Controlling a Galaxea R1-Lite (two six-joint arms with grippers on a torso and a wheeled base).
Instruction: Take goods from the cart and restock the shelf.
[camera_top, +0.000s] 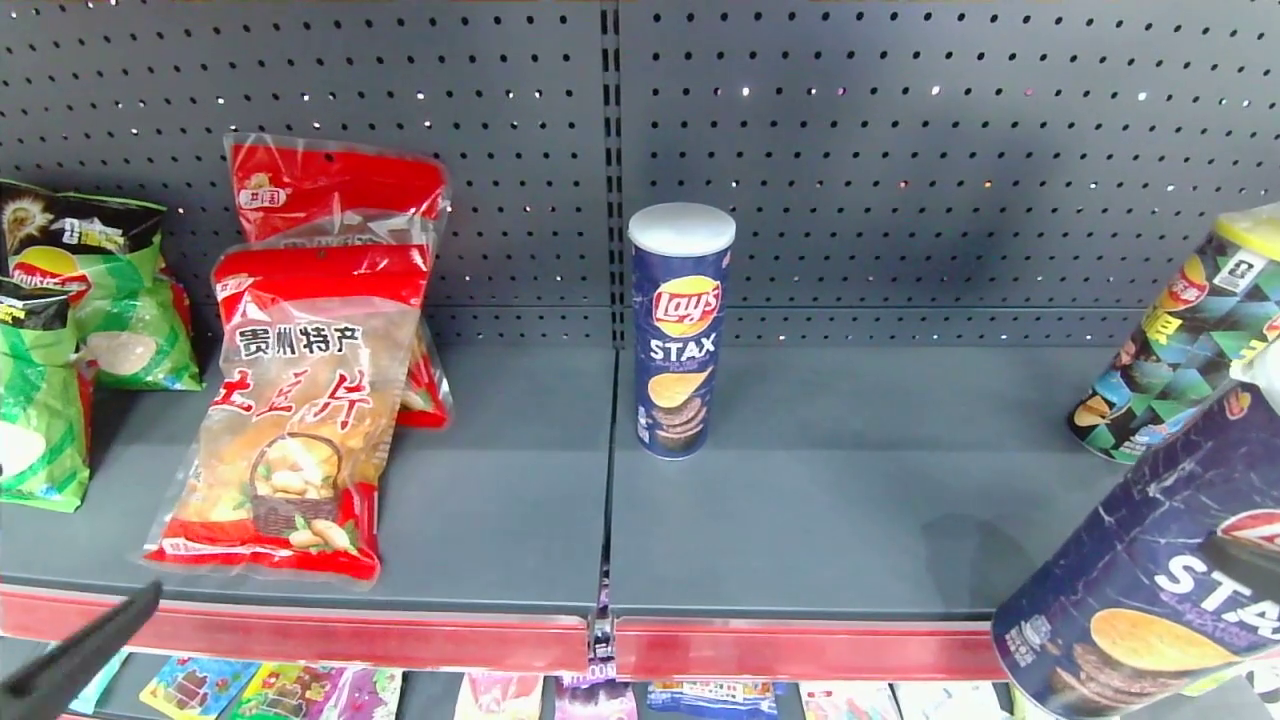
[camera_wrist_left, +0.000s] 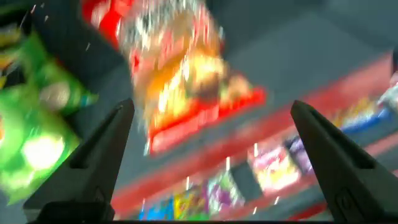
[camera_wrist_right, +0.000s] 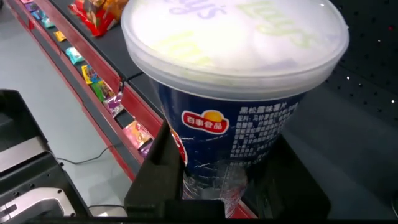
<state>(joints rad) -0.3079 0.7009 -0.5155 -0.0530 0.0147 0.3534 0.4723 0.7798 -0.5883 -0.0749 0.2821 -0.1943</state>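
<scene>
Navy can (camera_top: 1150, 600) hanging tilted at the shelf's (camera_top: 850, 500) right front, placing in hand
Right gripper (camera_wrist_right: 227, 180) is clamping it; next it is needing standing upright on bare shelf, perhaps beside the standing can (camera_top: 681, 330). Right wrist view is adding the white lid (camera_wrist_right: 236, 43) and gripping fingers (camera_wrist_right: 163, 168). Left gripper (camera_wrist_left: 211, 107) is hanging with fingers (camera_wrist_left: 99, 162) apart near the red bag (camera_top: 300, 400)

I had the dark shelf (camera_top: 800, 500) in front of me, with a blue chip can (camera_top: 680, 330) standing upright just beside its middle seam. Left of that can, two red snack bags (camera_top: 300, 400) leaned one behind the other. Farther left sat green chip bags (camera_top: 40, 400). Far right of it, a patterned can (camera_top: 1170, 340) stood tilted.
</scene>
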